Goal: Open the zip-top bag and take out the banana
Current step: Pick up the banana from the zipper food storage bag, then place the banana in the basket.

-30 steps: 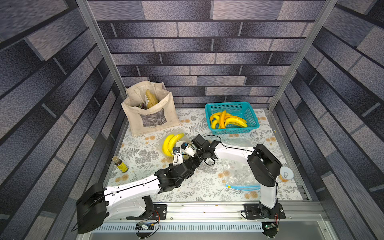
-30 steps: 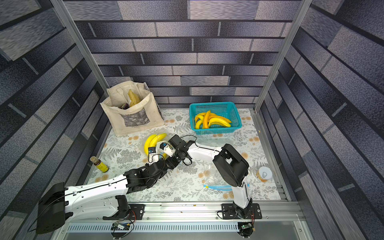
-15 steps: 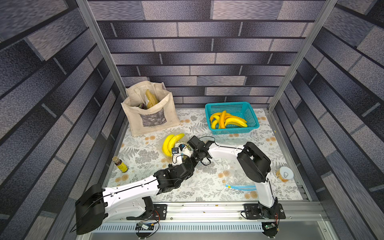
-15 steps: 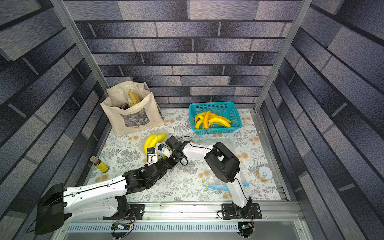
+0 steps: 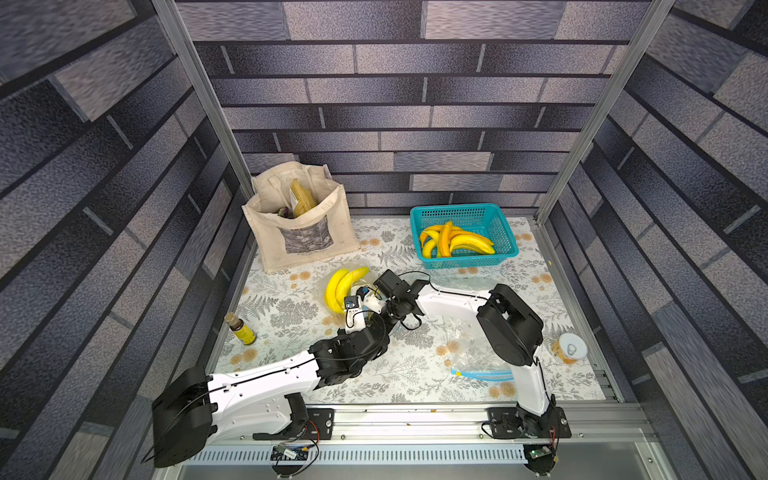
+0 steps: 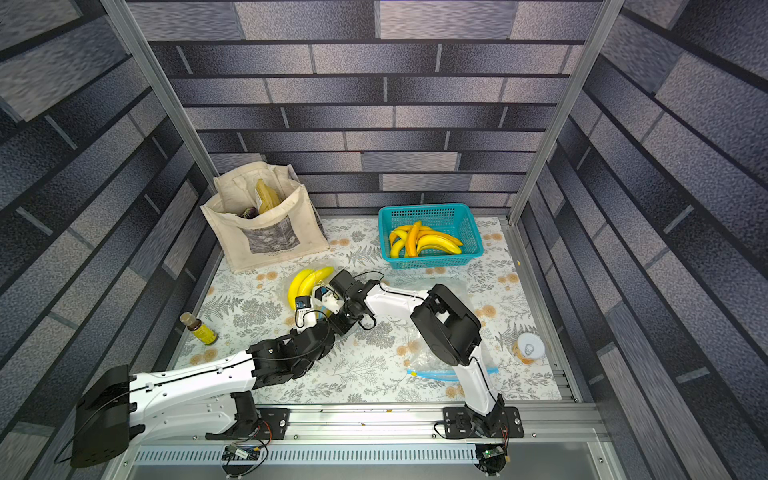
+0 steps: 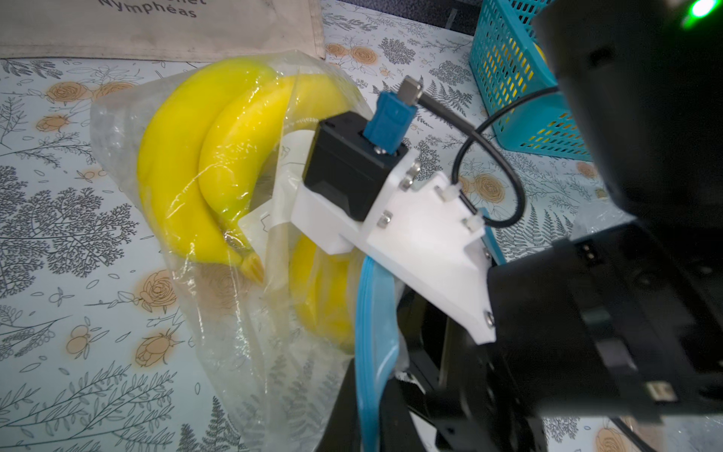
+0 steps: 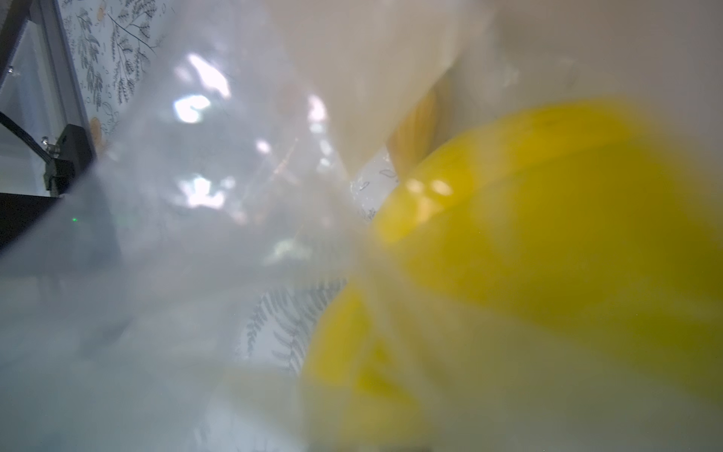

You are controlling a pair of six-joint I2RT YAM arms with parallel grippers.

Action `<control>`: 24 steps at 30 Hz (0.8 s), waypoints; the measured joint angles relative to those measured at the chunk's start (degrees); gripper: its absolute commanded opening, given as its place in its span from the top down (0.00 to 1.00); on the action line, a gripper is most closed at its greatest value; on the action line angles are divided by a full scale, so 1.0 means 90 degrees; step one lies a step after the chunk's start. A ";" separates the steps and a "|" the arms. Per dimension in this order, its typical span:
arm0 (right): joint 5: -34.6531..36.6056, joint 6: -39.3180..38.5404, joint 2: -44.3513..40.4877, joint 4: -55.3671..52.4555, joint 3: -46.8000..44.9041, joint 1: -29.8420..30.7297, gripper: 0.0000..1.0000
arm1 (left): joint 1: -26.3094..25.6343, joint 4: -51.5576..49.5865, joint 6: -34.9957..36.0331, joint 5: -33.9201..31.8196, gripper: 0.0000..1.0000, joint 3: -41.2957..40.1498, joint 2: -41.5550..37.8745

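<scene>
Floral mat: left pincer pinches bag; right pincer, state unclear, moved nearer banana.

I work in a lab test booth: printed brick wall panels, metal frame posts, a mounting rail, a flowered table cover.

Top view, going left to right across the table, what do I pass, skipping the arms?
Small bottle → bananas in the zip-top bag → teal basket → tin can. The tote bag and the empty clear bag overlap these sideways, so they are left out.
</scene>
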 measured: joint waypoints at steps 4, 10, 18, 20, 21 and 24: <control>-0.0580 -0.0005 -0.0287 -0.0313 0.0046 -0.0134 0.88 | -0.0058 -0.0027 0.0000 0.0000 0.89 0.0000 0.0000; -0.1311 -0.0345 -0.0338 -0.1251 0.0442 -0.0236 0.88 | -0.0068 -0.0129 -0.0027 -0.0075 0.88 0.0000 0.0007; -0.1666 -0.0794 -0.0928 -0.1751 -0.0299 -0.0328 0.91 | 0.0024 -0.0308 -0.0041 -0.0126 0.87 0.0002 0.0005; -0.1843 -0.0775 -0.1409 -0.1710 -0.0763 -0.0301 0.91 | 0.0117 -0.0328 -0.0039 -0.0126 0.87 0.0002 0.0005; -0.1921 -0.0748 -0.1673 -0.1683 -0.0971 -0.0299 0.91 | 0.0158 -0.0335 -0.0039 -0.0126 0.87 0.0002 -0.0002; -0.2113 -0.0539 -0.2545 -0.1479 -0.1537 -0.0299 0.93 | 0.0287 -0.0347 -0.0032 -0.0121 0.87 0.0002 -0.0058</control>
